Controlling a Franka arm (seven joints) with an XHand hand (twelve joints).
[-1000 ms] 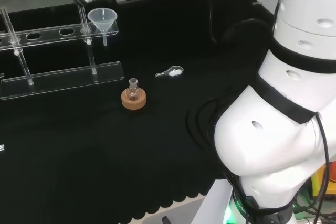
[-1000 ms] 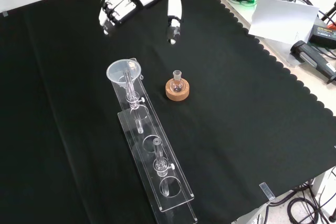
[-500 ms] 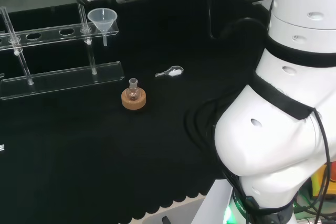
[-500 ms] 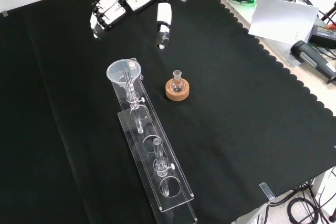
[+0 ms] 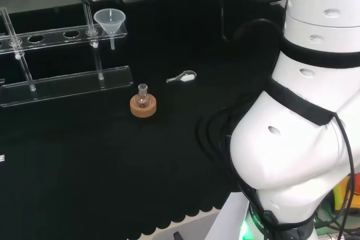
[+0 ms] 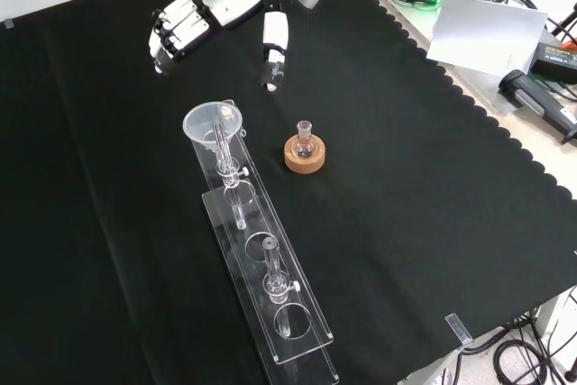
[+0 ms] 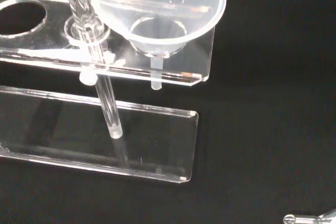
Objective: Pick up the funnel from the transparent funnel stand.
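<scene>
White arm link dominates the right of the head view, standing over a surface draped w/ black cloth that has a scalloped edge. Next in size, the transparent funnel stand: two clear strips, an upper rail w/ round holes carried on thin posts above a base plate, running from mid-frame toward the bottom of the front view; in the head view it lies along the left side.

The hand hangs at the top of the front view, above the cloth and apart from the stand's upper end. Its fingers are spread wide and fairly straight, thumb pointing down toward the cloth, holding nothing.

The funnel sits in the end hole of the stand's upper rail, the end nearest the hand, mouth up, stem hanging through the hole. Wrist view shows it close: clear cone resting in the rail, short stem below, ending above the base plate, a post just beside it.

A small round-bottomed flask on a cork ring stands just beside the stand, to the right in the front view. In the head view a small spoon-like item lies on the cloth, right of the flask and apart from it.
</scene>
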